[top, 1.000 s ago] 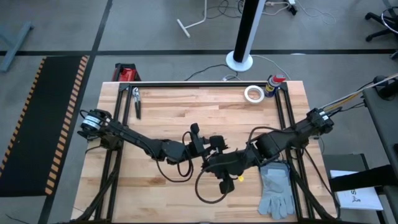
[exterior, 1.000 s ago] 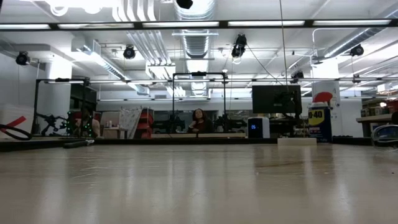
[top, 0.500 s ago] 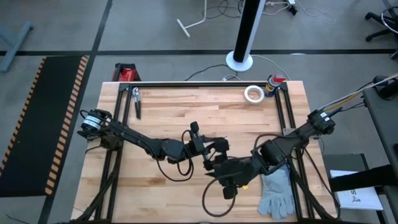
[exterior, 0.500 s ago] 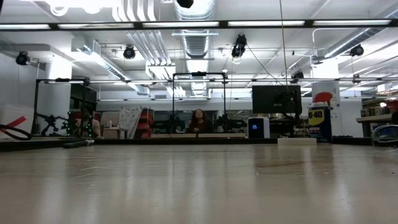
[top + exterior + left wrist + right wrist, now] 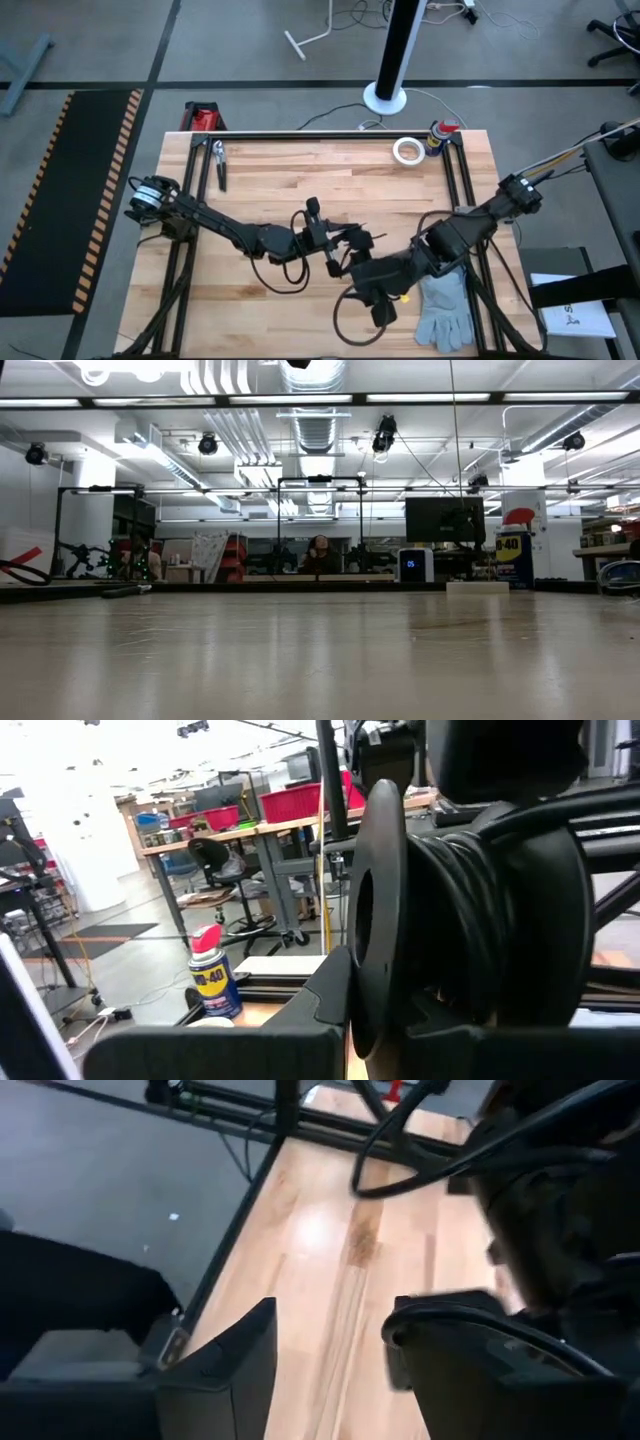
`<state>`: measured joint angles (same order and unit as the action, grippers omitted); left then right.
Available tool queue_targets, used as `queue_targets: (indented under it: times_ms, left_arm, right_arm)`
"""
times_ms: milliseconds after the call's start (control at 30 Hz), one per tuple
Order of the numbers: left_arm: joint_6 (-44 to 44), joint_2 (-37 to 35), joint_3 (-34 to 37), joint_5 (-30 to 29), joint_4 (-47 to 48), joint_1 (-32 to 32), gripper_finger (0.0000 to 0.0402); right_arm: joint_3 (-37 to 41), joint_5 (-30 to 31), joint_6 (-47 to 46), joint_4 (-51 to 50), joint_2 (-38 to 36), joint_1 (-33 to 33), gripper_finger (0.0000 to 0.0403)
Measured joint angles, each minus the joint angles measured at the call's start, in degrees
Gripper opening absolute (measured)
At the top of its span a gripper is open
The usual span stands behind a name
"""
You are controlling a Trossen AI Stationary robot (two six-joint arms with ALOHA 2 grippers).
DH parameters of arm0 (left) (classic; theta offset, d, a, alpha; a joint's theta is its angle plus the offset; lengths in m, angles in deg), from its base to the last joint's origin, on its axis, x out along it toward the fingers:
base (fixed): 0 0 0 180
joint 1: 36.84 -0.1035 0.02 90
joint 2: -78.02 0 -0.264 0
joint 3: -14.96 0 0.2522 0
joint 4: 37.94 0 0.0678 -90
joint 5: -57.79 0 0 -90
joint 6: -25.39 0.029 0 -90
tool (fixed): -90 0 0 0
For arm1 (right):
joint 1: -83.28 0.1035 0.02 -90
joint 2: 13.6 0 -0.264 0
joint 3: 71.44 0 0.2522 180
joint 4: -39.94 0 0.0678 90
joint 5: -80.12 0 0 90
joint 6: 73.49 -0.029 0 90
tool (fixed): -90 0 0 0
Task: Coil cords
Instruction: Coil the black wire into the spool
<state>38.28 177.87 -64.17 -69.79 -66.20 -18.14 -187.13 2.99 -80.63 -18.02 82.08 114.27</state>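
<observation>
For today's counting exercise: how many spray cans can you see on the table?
1. The spray can stands at the table's far right corner, beside the tape roll. The arms may hide other things mid-table.

A grey concrete floor (image 5: 90, 40) surrounds the wooden table (image 5: 300, 175), with a black mat edged in orange stripes (image 5: 70, 190) at nine o'clock, a white pole base (image 5: 385, 98) at twelve, and long ceiling lights (image 5: 300, 398) above a cluttered workshop.
</observation>
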Motion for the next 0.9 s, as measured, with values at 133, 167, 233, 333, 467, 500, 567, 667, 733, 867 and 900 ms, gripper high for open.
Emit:
queue_targets:
  times_ms: [133, 167, 233, 333, 467, 500, 567, 667, 733, 867, 900]
  left_arm:
    - [-0.48, -0.19, -0.04, 0.13, -0.27, -0.1, 0.0]
    - [-0.45, -0.27, -0.06, 0.15, -0.31, -0.15, 0.0]
    - [-0.42, -0.26, -0.07, 0.0, -0.35, -0.21, 0.0001]
    - [-0.91, -0.27, -0.07, 0.24, -0.57, -0.47, 0.0001]
    - [-1.73, -0.34, -0.18, 0.23, -1.16, -0.46, 0.0]
    - [-1.75, -0.45, -0.2, 0.17, -1.19, -0.46, 0.0]
    - [-1.78, -0.48, -0.22, 0.13, -1.25, -0.46, 0.0]
    - [-1.84, -0.48, -0.24, 0.22, -1.07, -0.46, 0.0]
    - [-1.84, -0.48, -0.24, 0.2, -0.97, -0.46, 0.0]
    - [-2.04, -0.45, 0.04, 0.15, -1.35, -0.46, 0.0]
    - [-2.04, -0.44, 0.04, 0.15, -1.74, -0.54, 0.0]
  right_arm:
    - [0.07, -0.48, -1.69, -3.2, 0.0, 0.98, 0.0203]
    - [0.11, -0.3, -2.43, -3.83, 0.09, 1.15, 0.0207]
    - [0.05, 0.3, -3.56, -4.19, 0.49, 1.11, 0.0215]
    - [-0.93, 3.4, -3.8, -6.68, 1.08, 1.13, 0.0224]
    - [-2.73, 8.92, -2.91, -10.25, 1.97, 1.13, 0.0226]
    - [-3.21, 9.37, -2.75, -10.7, 2.15, 1.1, 0.0225]
    - [-4.09, 10.27, -2.66, -10.79, 2.39, 1.04, 0.0222]
    - [-6.02, 13.15, -2.65, -13.21, 2.92, 1.02, 0.0217]
    - [-6.92, 14.78, -3.74, -15.68, 3.05, 1.02, 0.0213]
    - [-7.43, 16.03, -6.18, -17.27, 3.02, 1.02, 0.0211]
    - [-7.43, 16.12, -6.87, -17.27, 3.06, 0.95, 0.0211]
